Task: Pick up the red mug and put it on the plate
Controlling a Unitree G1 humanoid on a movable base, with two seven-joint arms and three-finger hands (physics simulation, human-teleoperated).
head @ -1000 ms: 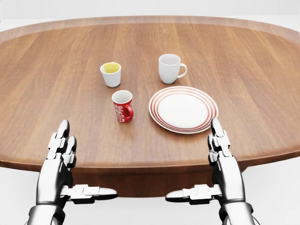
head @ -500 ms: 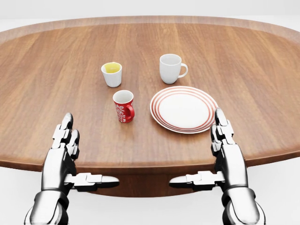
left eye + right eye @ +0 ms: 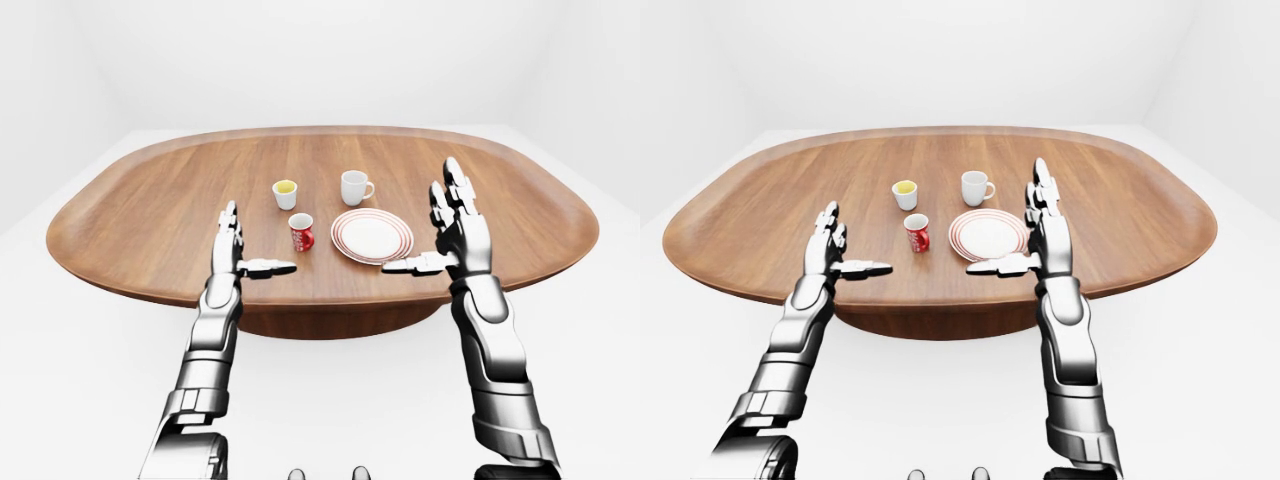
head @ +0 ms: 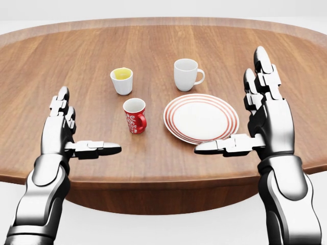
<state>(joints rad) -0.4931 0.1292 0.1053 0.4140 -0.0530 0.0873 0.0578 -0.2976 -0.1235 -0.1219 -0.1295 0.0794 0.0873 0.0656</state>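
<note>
While eye views show forearms, red mug (image 4: 135, 116) stands free.

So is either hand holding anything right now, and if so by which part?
Nothing is held. The left hand and right hand both hover open, while the red mug stands untouched on the table.

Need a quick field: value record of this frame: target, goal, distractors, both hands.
target: red ceramic mug, upright on oval wooden table, handle toward view's right
goal: white plate with red rings, bare, right of mug, apart
distractors: white cup with yellow inside; white mug
left hand: open, holds nothing
right hand: open, holds nothing, beside plate
</note>
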